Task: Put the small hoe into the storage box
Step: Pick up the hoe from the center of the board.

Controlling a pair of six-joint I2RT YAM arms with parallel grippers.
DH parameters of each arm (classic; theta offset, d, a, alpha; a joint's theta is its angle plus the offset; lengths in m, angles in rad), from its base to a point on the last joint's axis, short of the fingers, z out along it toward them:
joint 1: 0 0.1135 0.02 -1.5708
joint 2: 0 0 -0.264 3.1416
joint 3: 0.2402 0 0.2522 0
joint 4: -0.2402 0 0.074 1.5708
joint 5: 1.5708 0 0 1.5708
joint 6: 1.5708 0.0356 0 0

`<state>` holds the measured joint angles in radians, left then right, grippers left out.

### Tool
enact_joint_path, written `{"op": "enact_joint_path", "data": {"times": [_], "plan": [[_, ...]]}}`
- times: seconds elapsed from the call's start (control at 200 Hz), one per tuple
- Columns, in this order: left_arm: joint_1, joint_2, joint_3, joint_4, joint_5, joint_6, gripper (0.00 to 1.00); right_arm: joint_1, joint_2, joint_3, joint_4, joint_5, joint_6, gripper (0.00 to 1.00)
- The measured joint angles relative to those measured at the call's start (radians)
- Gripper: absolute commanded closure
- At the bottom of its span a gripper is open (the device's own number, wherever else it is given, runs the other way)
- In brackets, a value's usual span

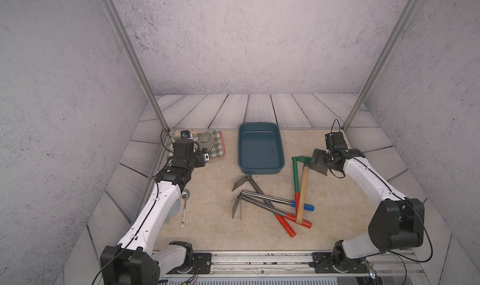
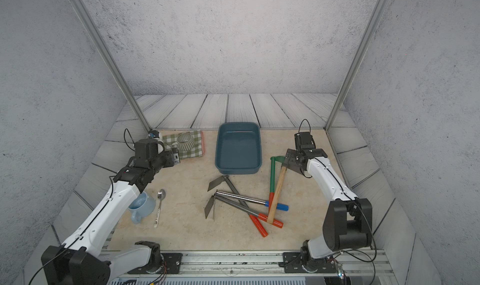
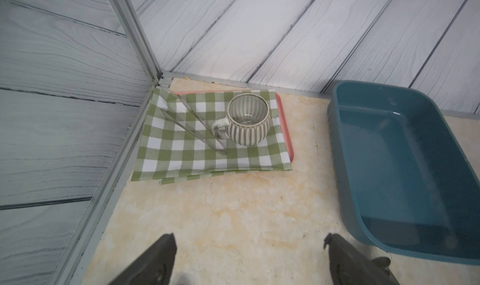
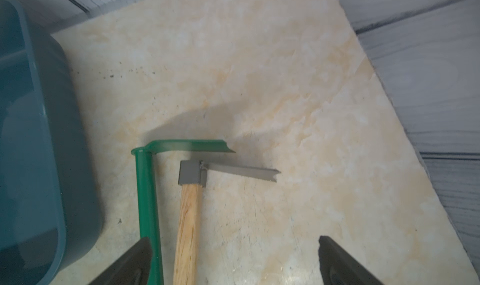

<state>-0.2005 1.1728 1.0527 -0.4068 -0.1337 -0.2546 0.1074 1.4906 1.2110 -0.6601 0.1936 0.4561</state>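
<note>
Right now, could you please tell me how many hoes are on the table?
5. The green-handled hoe and wooden-handled hoe lie right of the storage box; nearer the camera, three metal-shafted hoes cross: a blue-gripped hoe and two red-gripped hoes. None seems hidden.

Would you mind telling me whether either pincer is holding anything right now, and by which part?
Nothing is held: the left pincer and right pincer both stand open.
</note>
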Motion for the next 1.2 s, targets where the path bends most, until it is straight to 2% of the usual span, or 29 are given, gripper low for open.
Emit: {"op": "enact_joint_path", "data": {"times": [0.36, 0.711, 0.846, 1.201], "plan": [[-0.028, 0.062, 0.006, -0.094, 0.031, 0.021, 0.07, 0.005, 0.027, -0.019, -0.122, -0.122, 0.066, 0.17], [-0.071, 0.041, -0.01, -0.109, 0.02, 0.056, 0.07, 0.05, 0.165, -0.016, -0.13, -0.167, 0.094, 0.18], [-0.089, 0.041, -0.012, -0.113, 0.014, 0.068, 0.07, 0.064, 0.222, 0.014, -0.134, -0.171, 0.095, 0.22], [-0.099, 0.041, -0.012, -0.113, 0.009, 0.075, 0.07, 0.073, 0.349, 0.13, -0.15, -0.168, 0.102, 0.25]]}}
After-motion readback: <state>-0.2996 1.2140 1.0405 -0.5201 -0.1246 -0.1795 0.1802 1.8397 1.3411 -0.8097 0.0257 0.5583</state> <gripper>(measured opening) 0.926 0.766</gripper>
